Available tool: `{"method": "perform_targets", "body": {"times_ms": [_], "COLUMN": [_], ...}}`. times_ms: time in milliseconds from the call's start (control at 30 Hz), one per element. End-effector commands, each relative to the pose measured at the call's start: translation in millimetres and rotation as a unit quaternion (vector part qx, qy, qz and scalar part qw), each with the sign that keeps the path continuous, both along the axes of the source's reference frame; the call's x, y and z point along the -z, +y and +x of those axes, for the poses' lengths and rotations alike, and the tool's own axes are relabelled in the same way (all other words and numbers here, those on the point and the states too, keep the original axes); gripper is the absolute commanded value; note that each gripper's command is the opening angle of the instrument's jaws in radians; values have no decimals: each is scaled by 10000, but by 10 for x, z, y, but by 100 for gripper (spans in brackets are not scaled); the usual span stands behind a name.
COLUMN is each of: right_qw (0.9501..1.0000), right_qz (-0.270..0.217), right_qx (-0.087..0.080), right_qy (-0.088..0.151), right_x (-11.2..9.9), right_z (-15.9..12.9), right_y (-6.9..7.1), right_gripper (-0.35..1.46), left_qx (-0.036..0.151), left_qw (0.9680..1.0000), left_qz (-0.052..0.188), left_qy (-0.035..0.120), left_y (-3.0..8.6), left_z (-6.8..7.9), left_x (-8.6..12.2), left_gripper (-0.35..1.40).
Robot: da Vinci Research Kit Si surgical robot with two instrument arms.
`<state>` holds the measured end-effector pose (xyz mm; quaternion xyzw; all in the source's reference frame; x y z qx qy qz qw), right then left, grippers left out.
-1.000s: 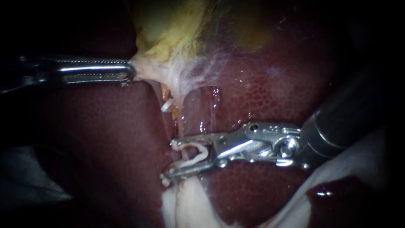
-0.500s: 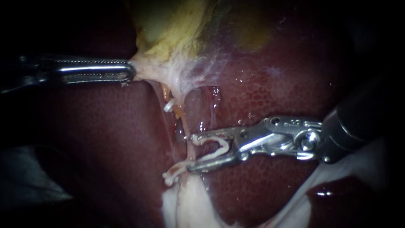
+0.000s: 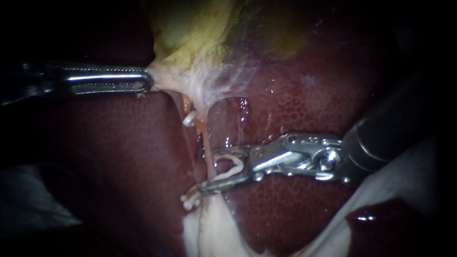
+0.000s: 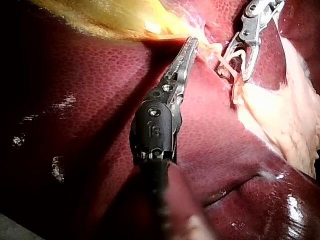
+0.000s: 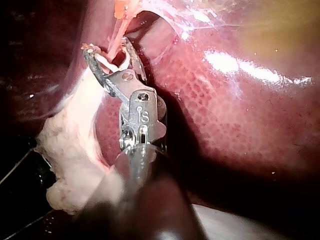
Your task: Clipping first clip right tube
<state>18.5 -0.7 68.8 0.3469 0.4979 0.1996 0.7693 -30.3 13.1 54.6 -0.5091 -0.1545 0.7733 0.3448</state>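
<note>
My left instrument (image 3: pixel 148 80) comes in from the left, jaws shut on the pale edge of the gallbladder (image 3: pixel 190 33) and holding it taut; the left wrist view shows the same grip (image 4: pixel 192 46). My right instrument (image 3: pixel 207 171) lies across the liver (image 3: pixel 295 109), its jaws partly open, holding an open white clip (image 3: pixel 232 166). A thin pink tube (image 3: pixel 205 143) passes between the clip's arms, and the lower arm's tip juts past the lower jaw. The right wrist view shows these jaws (image 5: pixel 106 50) astride the tube (image 5: pixel 118 40). Another small white clip (image 3: pixel 189 119) sits higher up.
Pale fatty tissue (image 3: pixel 209 228) hangs below the tube. A white sheet (image 3: pixel 404 190) lies under the right shaft. Dark liver (image 3: pixel 119 166) fills the left side. A second strand (image 3: pixel 240 119) runs just right of the tube.
My right instrument drew back to the right, then came left again, and its jaws stand closer together than a second ago. The left instrument has held still.
</note>
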Motion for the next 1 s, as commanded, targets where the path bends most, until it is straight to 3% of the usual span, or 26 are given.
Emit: {"method": "perform_targets", "body": {"times_ms": [33, 300, 567, 833, 1000], "right_qw": [10000, 10000, 9982, 9915, 9908], "right_qz": [-1, 27, 444, 849, 844], "right_qx": [2, -46, -77, 199, 264], "right_qy": [0, 17, 399, 967, 1028], "right_x": [0, -3, -5, 18, 34], "right_z": [0, 9, 19, 21, 25], "right_y": [0, 0, -5, -15, -19], "right_gripper": [45, 45, 46, 45, 44], "left_qx": [-1, -1, 2, 2, 2], "left_qw": [10000, 10000, 10000, 10000, 10000], "left_qz": [-1, -1, -2, -3, -3], "left_qy": [-1, -1, 1, 1, 1], "left_y": [0, 0, 0, -1, -1], "left_z": [0, 0, -1, -1, -1], "left_x": [0, 0, 0, 0, 0], "left_gripper": [-35, -35, -35, -35, -35]}}
